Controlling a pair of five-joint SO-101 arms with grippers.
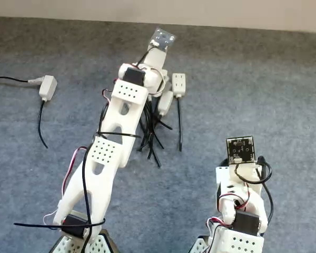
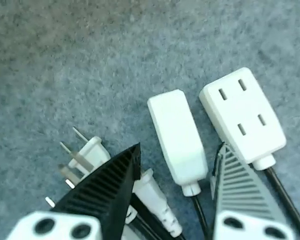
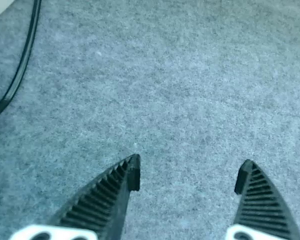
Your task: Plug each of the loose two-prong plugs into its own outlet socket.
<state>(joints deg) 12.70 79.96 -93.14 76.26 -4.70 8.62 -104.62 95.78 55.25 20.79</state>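
Observation:
My left gripper [image 2: 177, 152] is open, low over a cluster of plugs and outlets on the grey carpet. Between its fingers lies a white outlet block [image 2: 177, 137] on its side, with no slots showing. Beside it a second white outlet [image 2: 242, 115] [image 1: 178, 84] faces up with two pairs of slots. A white two-prong plug [image 2: 85, 155] lies by the black finger [image 2: 112, 185], and another white plug [image 2: 152, 197] is partly under it. My right gripper [image 3: 190, 175] is open over bare carpet, holding nothing.
A third white outlet [image 1: 47, 87] with a black cord lies far left on the carpet. Black cords [image 1: 152, 132] fan out under the left arm. A black cable [image 3: 20, 65] curves near the right gripper. The right arm [image 1: 239, 211] sits folded at the near right.

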